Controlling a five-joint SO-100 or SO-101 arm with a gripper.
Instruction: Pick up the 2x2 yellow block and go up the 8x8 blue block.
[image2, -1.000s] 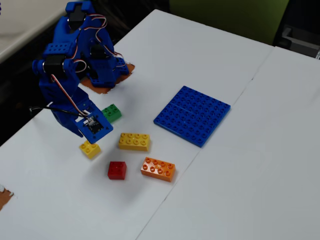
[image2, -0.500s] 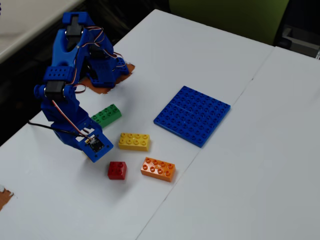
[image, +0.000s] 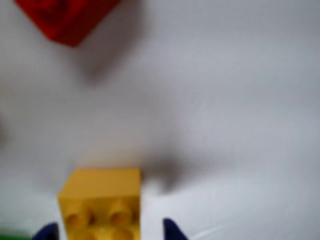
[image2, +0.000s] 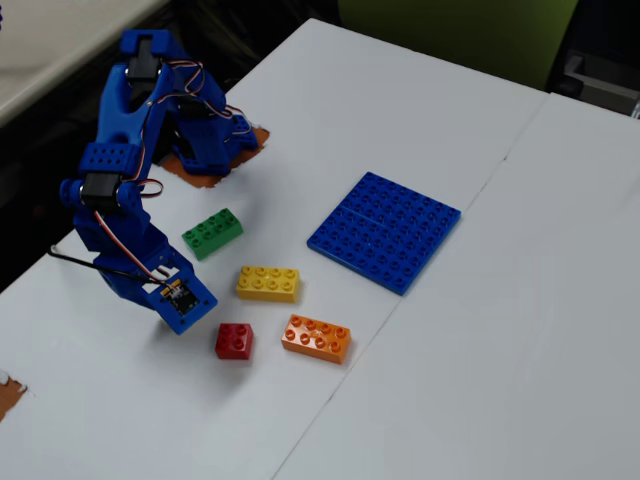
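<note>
In the wrist view the small yellow 2x2 block (image: 102, 200) sits on the white table at the bottom edge, between the two dark blue fingertips of my gripper (image: 110, 233). The jaws stand open on either side of it. The left tip is close to the block and the right tip stands apart from it. In the fixed view the gripper (image2: 181, 306) points down at the table on the left and hides the 2x2 block. The large flat blue 8x8 baseplate (image2: 385, 230) lies far to the right of the gripper.
A red 2x2 brick (image2: 234, 341) (image: 65, 17) lies just right of the gripper in the fixed view. A yellow 2x4 brick (image2: 268, 283), an orange 2x4 brick (image2: 316, 337) and a green brick (image2: 212, 233) lie nearby. The arm's base (image2: 205, 140) stands at the back left.
</note>
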